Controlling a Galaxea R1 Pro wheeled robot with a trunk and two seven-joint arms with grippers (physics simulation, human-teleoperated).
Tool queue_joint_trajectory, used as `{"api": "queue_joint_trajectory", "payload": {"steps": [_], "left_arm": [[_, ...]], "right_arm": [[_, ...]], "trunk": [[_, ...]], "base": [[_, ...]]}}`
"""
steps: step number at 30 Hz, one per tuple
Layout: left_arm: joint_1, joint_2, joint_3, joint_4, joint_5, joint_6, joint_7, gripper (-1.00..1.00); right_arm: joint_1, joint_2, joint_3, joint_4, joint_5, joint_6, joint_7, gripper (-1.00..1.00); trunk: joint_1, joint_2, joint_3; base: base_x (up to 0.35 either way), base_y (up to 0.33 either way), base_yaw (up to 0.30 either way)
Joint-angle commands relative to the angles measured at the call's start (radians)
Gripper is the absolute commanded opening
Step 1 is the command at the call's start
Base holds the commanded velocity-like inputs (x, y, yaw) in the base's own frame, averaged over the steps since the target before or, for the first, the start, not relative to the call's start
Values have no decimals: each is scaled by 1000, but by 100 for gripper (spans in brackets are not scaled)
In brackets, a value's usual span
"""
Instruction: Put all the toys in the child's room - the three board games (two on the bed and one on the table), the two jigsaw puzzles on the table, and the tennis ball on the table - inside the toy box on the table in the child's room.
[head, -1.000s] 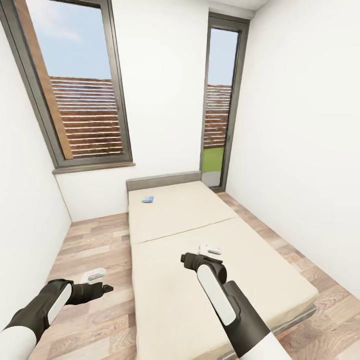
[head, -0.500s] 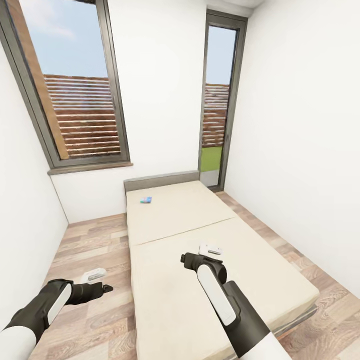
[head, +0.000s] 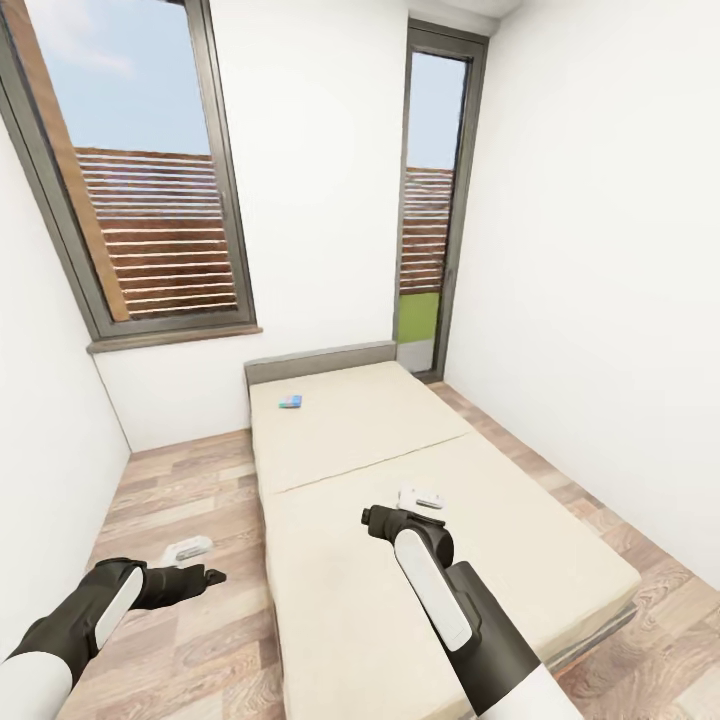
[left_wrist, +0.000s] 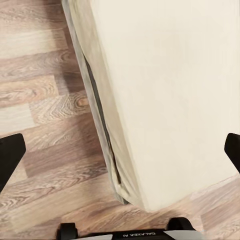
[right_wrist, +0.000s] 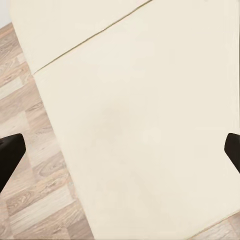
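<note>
Your left gripper (left_wrist: 120, 150) & right gripper (right_wrist: 120, 150): both spread, empty. "GALAXEA" reads on left wrist; blue game box (head: 291, 402) on bed (head: 400, 560), print unreadable.

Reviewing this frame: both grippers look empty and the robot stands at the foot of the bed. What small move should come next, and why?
Probably turn to the right on the spot. The small blue game box lies far up the mattress near the headboard, well beyond both arms. The left gripper and right gripper are open and hold nothing, so neither needs to set anything down first.
</note>
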Motion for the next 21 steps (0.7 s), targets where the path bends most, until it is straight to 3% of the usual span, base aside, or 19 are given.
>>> {"api": "queue_joint_trajectory", "payload": {"steps": [1,21], "left_arm": [[-1,1,-3,-1,4,3,0,100],[0,1,-3,-1,4,3,0,100]], "right_arm": [[-1,0,1,-1,-9,2,-10,100],[-1,0,1,2,-13,2,-10,100]], "trunk": [[1,-2,-2],[1,-2,-2]], "base": [[31,79,-174],[37,99,-239]]}}
